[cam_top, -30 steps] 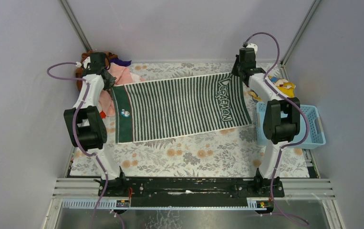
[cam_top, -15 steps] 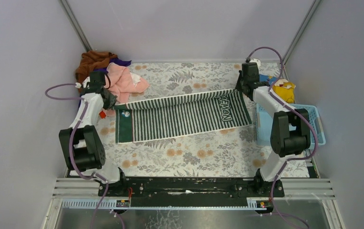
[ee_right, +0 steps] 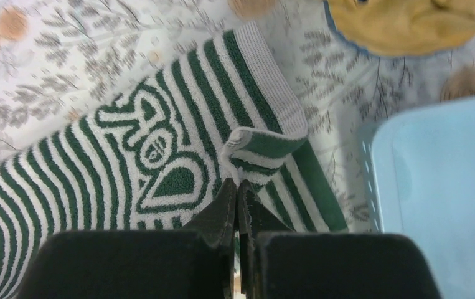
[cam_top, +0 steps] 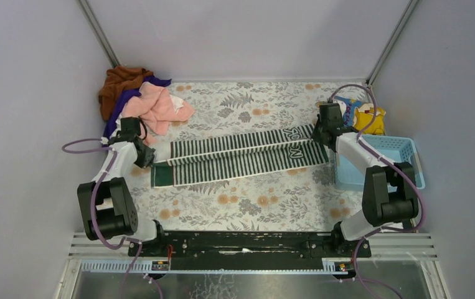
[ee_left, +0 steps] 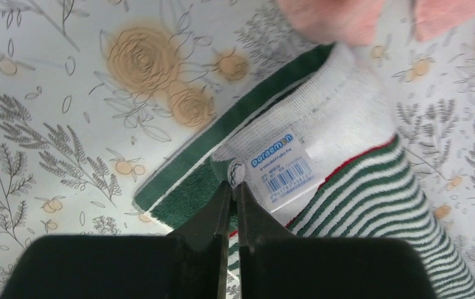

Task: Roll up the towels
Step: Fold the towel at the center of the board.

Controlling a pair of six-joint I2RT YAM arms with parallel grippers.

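Note:
The striped towel (cam_top: 241, 156) lies across the middle of the flowered table, folded over lengthwise into a narrow double band. My left gripper (cam_top: 149, 163) is shut on its left corner, the one beside the printed label (ee_left: 284, 165); the left wrist view shows the cloth pinched at the gripper (ee_left: 233, 184) tips. My right gripper (cam_top: 317, 138) is shut on the right corner by the lettering, and the right wrist view shows the gripper (ee_right: 238, 182) holding a turned-over corner of the striped towel (ee_right: 129, 162). More towels are piled at the back left: pink (cam_top: 157, 106), brown (cam_top: 121, 81) and purple (cam_top: 115, 118).
A light blue basket (cam_top: 409, 177) stands at the right edge, close to my right arm, and fills the right of the right wrist view as the basket (ee_right: 446, 187). Behind it lies a yellow cloth (cam_top: 370, 117). Grey walls close in the table on three sides.
Both grippers have drawn the striped towel's far edge towards the near side, folding the spread towel over itself into a narrow band. Both arms have come nearer and lower.

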